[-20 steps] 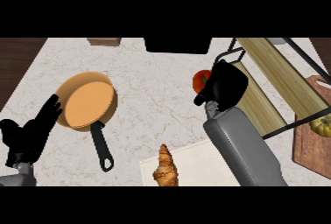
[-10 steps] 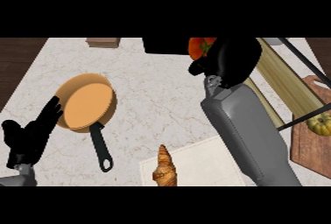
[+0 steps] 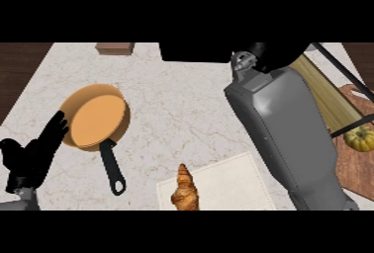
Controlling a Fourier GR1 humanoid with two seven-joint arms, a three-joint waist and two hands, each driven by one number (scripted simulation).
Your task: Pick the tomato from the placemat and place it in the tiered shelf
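The right hand [image 3: 274, 53] shows only as a dark shape at the upper edge of the head view, above its long grey forearm [image 3: 288, 133], which rises steeply from the lower right. Most of the hand is cut off by the view's edge, so it cannot be told whether its fingers are curled or straight, or whether they hold anything. The tomato does not show anywhere in this view.

The left hand [image 3: 33, 158] rests at the lower left edge, fingers straight and pointing up, holding nothing, just beside the pan.

The tiered shelf [image 3: 329, 94] stands at the right, partly behind the right forearm: pale wooden slats in a black frame. To its right lies a brown cutting board [image 3: 361, 173] with a yellow-orange squash [image 3: 360, 138] on it.

The placemat [image 3: 226, 185], a pale rectangle, lies at the lower middle of the marble counter [image 3: 182, 99]. A croissant [image 3: 186, 190] lies along its left edge, tip pointing up. A frying pan [image 3: 95, 118] with an orange inside and a black handle sits on the counter's left part. A small wooden block [image 3: 115, 48] sits at the counter's far edge.
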